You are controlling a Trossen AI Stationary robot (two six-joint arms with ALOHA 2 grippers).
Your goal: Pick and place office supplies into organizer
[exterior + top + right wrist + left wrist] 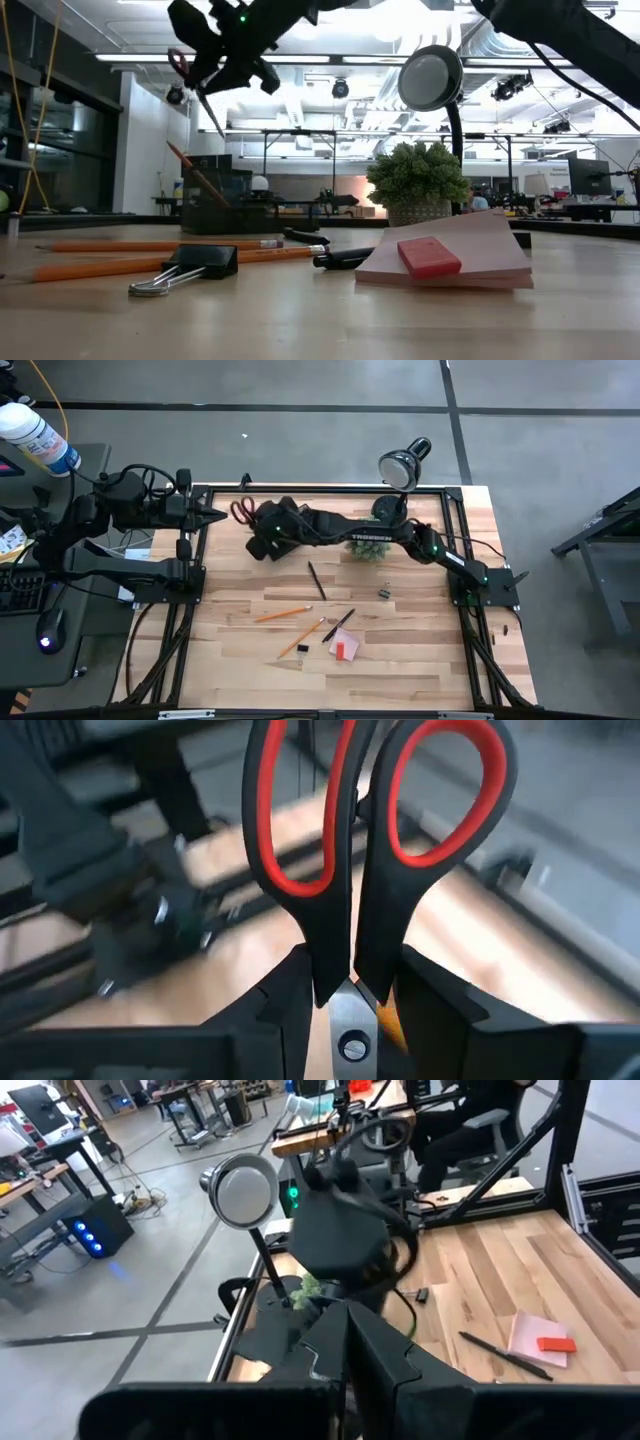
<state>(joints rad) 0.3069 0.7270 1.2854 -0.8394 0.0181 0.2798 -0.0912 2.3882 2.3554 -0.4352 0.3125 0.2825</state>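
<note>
While the right gripper (345, 1010) clamped the scissors (365, 850) at the pivot — its two dark fingers pressed to either side of the blades' root, red-and-black handles standing up beyond them — the pair hung in the air, blades pointing down above the organizer (215, 205) in the low view.

Item held: scissors (195, 85), one pair, well clear of the table, not yet lowered into a compartment.

Organizer: dark box at the table's far-left corner, largely hidden under the right gripper (268, 528) in the high view; at least one pencil seen leaning in it.

Left on the table (420, 660) — two orange pencils (283, 614), a black pen (316, 580) lying alone, a second black pen (338, 626) near the pink sticky-note pad (345, 649), a binder clip (300, 650) beside the lower pencil, a small dark clip (383, 594) apart to the right.

Left gripper (215, 514): parked at the table's left edge, jaws fully closed, holding nothing.

Also present: green plant (368, 550), desk lamp (400, 465).

Judged progress: early to middle; most supplies unplaced.
</note>
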